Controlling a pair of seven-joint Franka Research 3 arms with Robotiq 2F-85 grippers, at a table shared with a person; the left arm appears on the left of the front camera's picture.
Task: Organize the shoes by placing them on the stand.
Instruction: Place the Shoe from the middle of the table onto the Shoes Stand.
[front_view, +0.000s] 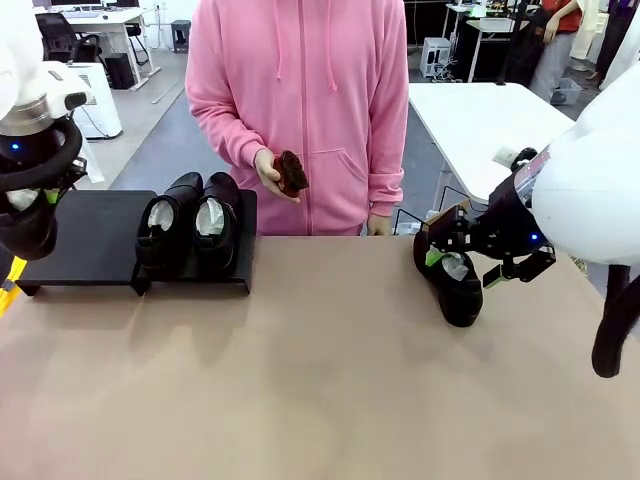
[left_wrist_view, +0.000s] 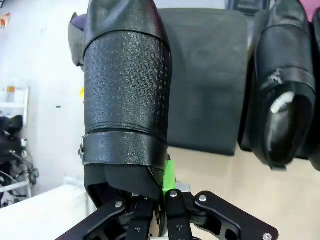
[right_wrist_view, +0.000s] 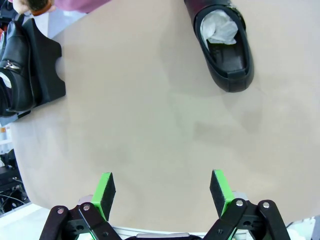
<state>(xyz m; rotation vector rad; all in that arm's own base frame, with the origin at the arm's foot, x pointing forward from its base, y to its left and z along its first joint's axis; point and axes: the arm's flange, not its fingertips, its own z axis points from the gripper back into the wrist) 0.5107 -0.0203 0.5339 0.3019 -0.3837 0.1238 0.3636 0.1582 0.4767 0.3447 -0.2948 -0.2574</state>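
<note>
Workroom with white desks at the back; tan table (front_view: 320, 390) in the foreground, a person in a pink hoodie (front_view: 300, 90) standing at its far side.

1. Left hand (left_wrist_view: 159, 186): clamped tight on the heel end of a black buckle-strap shoe (left_wrist_view: 125, 90), which hung off the table with its toe pointing away from the wrist, near the stand.
2. Stand (front_view: 70, 262): matte black, at the table's left. The left platform (left_wrist_view: 205, 75) was bare. The right platform carried the left racked shoe (front_view: 165, 225) and the right racked shoe (front_view: 215, 222), side by side and touching, toes toward the person, white paper in each.
3. Brown brush (front_view: 291, 172): held by the person at waist height, no part of the task.
4. Loose shoe (front_view: 462, 295): on the table at the right, paper-stuffed, well apart from the stand.
5. Right hand (right_wrist_view: 162, 187): fingers spread wide, gripping nothing, beside the loose shoe.

Handling note, as a judgement: the carried shoe should go sole-flat on the bare platform, toe matching the racked pair, clear of its neighbour. The grip should be let go only once the sole rests.
</note>
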